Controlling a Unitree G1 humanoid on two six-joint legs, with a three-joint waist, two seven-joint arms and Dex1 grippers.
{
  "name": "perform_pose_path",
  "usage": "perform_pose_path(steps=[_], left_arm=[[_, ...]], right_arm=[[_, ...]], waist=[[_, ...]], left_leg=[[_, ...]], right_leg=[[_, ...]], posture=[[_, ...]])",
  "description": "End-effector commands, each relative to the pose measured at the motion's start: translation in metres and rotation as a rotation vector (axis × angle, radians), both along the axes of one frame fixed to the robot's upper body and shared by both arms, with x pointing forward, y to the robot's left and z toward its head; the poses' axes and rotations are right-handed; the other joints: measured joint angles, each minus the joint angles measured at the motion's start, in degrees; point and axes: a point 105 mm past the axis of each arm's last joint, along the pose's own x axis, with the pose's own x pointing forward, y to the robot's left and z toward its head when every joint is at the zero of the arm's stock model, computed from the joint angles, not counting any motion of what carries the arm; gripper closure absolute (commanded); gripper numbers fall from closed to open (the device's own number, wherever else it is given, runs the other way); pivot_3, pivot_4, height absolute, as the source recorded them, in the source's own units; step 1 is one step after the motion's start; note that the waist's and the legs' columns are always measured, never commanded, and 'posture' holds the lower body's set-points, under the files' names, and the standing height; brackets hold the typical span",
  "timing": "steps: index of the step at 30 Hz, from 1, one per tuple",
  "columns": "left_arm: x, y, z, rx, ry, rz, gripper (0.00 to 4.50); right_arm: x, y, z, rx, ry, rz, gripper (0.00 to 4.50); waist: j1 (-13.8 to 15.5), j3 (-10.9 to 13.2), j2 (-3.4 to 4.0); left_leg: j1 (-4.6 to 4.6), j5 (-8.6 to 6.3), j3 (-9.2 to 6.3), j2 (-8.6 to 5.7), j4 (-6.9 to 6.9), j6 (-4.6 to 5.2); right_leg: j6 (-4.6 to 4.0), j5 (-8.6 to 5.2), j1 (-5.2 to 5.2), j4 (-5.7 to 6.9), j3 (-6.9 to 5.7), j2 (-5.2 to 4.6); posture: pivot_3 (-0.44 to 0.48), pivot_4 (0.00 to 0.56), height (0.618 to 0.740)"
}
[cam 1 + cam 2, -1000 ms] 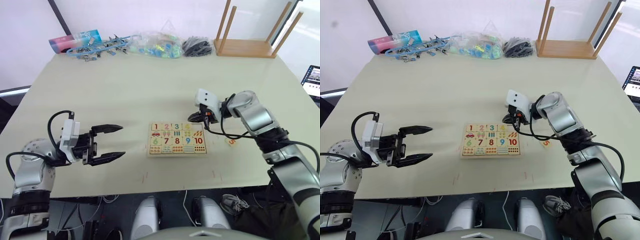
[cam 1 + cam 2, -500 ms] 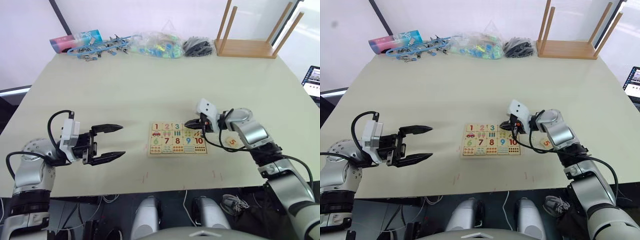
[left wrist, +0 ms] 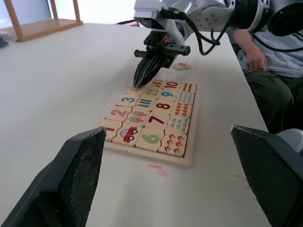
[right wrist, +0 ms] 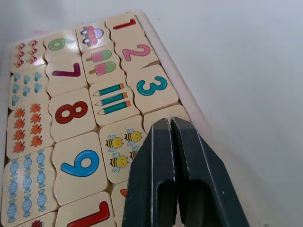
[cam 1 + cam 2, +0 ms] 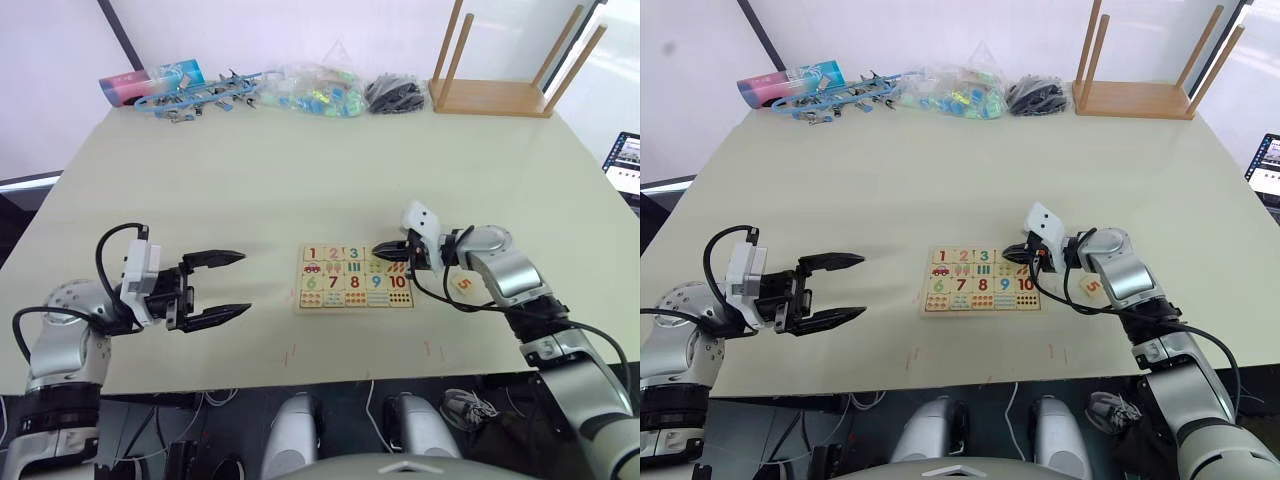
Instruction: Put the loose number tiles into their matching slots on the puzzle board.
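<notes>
Silver arms, black cables, white wrist modules, black-fingered hands.

Upturned stool [image 5: 497, 88], far table [image 5: 250, 180] edge

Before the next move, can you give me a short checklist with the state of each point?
1. Tiles 1, 2 and 3 seated in the top row of the puzzle board: ok.
2. Tile 4 seated flat: cannot tell, the right gripper covers that slot.
3. Right gripper free to lift: fingers shut, tips on the slot; cannot tell if it grips anything.
4. Tile 5 placed: not ok, it lies on the table right of the board.
5. Left gripper away from the board: ok, open, left of it.
</notes>
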Motion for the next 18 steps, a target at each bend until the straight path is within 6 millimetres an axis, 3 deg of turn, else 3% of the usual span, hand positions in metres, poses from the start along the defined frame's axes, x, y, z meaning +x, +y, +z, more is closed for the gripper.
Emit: perform_pose_path(steps=[1, 9, 18], left_arm=[[0.001, 0.002, 0.006, 0.003, -0.04, 0.058, 0.0], [0.0, 0.012, -0.003, -0.016, 0.01, 0.219, 0.0], [-0.002, 0.021, -0.008, -0.028, 0.011, 0.32, 0.0]], right_arm=[[-0.004, -0.015, 0.028, 0.072, -0.103, -0.047, 4.43], [-0.031, -0.062, 0.043, 0.206, -0.206, -0.229, 4.43], [-0.067, -0.134, 0.017, 0.184, -0.208, -0.45, 4.43]], waist=[[0.1, 0.0, 0.0], [0.1, 0.0, -0.02], [0.2, 0.0, -0.03]], left_leg=[[-0.01, 0.0, -0.01, 0.0, 0.0, 0.0], [0.02, -0.13, -0.14, 0.0, 0.0, 0.22], [0.09, -0.14, -0.21, -0.01, 0.02, 0.24]], right_leg=[[0.01, 0.0, 0.0, -0.02, 0.0, 0.0], [-0.1, -0.06, 0.07, -0.04, -0.12, -0.02], [-0.12, -0.07, 0.17, -0.05, -0.16, -0.03]], posture=[[0.0, 0.15, 0.738], [0.0, 0.15, 0.738], [0.0, 0.15, 0.738]])
